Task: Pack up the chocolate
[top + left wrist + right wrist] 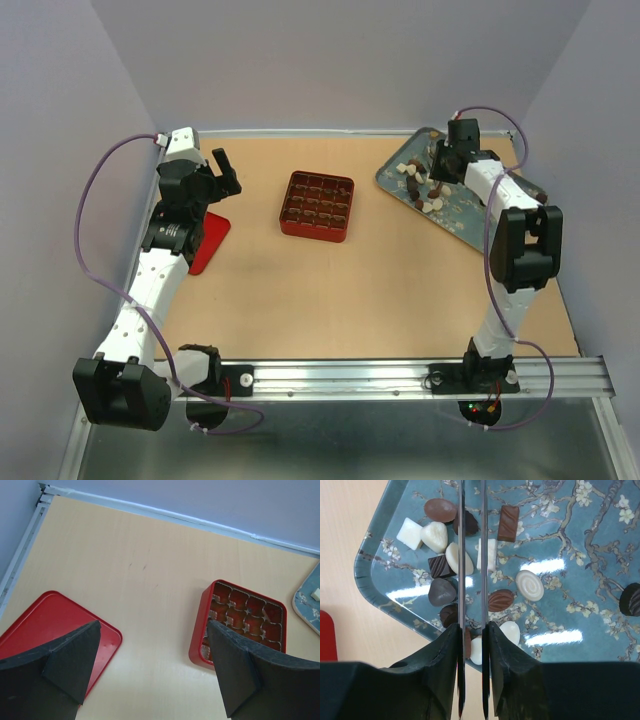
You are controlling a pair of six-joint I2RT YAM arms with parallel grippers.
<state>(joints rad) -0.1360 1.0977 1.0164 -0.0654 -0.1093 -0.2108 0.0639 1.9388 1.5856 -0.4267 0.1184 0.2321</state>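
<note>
Several pieces of chocolate (pixel 441 591), dark, reddish brown and cream white, lie on a blue flowered tray (pixel 570 555) at the back right (pixel 425 190). My right gripper (pixel 472 626) hangs over them, shut on the two thin blades of the metal tongs (pixel 461 555). The blades run nearly parallel with a narrow gap, and their tips are out of view. The red gridded box (pixel 318 206) sits mid-table, also seen in the left wrist view (pixel 245 620). My left gripper (pixel 152 630) hovers open above bare table, with nothing between its fingers.
A flat red lid (pixel 210 243) lies at the left under the left arm, and the left wrist view shows it too (pixel 45 625). The tray (pixel 470 215) reaches toward the table's right edge. Purple walls close in the back and sides.
</note>
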